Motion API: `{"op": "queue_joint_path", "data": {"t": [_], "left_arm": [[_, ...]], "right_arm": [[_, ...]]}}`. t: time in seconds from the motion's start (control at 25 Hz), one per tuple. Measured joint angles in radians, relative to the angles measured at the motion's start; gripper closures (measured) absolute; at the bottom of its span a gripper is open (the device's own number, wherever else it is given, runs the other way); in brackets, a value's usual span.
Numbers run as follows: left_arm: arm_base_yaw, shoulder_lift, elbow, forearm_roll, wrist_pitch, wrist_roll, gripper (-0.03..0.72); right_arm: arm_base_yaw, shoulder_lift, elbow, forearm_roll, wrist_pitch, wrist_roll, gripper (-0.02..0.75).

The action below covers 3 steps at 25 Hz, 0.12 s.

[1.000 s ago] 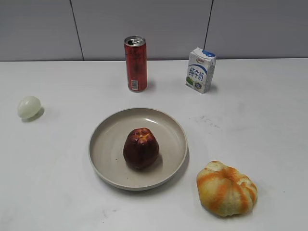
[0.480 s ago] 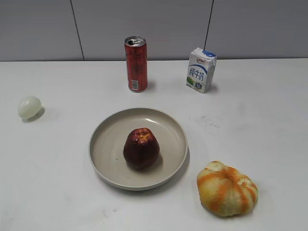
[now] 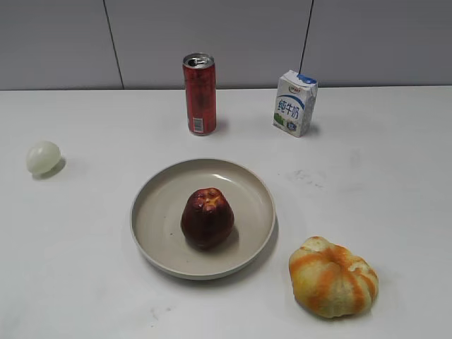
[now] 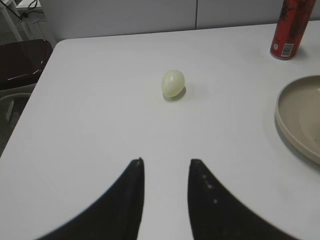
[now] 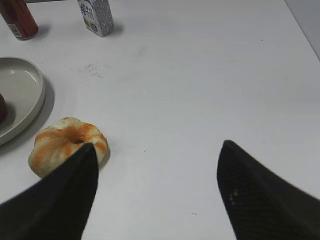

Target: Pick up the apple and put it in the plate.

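Observation:
The dark red apple [image 3: 207, 217] stands upright inside the beige plate [image 3: 152, 212] at the middle of the table; its edge shows at the left border of the right wrist view [image 5: 2, 109]. The plate also shows in the left wrist view [image 4: 295, 120] and the right wrist view [image 5: 22, 92]. Neither gripper shows in the exterior view. My left gripper [image 4: 166, 161] is open and empty over bare table near the left front. My right gripper [image 5: 158, 145] is wide open and empty over bare table at the right front.
A red can [image 3: 200, 93] and a milk carton [image 3: 294, 102] stand at the back. A small pale ball [image 3: 43, 157] lies at the left. An orange-and-yellow pumpkin-like fruit [image 3: 332, 277] lies right of the plate, beside my right gripper's left finger [image 5: 65, 145]. The table's left edge shows in the left wrist view.

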Motion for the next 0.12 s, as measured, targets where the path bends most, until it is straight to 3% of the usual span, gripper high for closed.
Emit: {"op": "queue_joint_path", "data": {"t": [0.12], "left_arm": [[0.0, 0.0, 0.0, 0.0, 0.0, 0.0, 0.45]], "right_arm": [[0.0, 0.0, 0.0, 0.001, 0.0, -0.001, 0.146]]}}
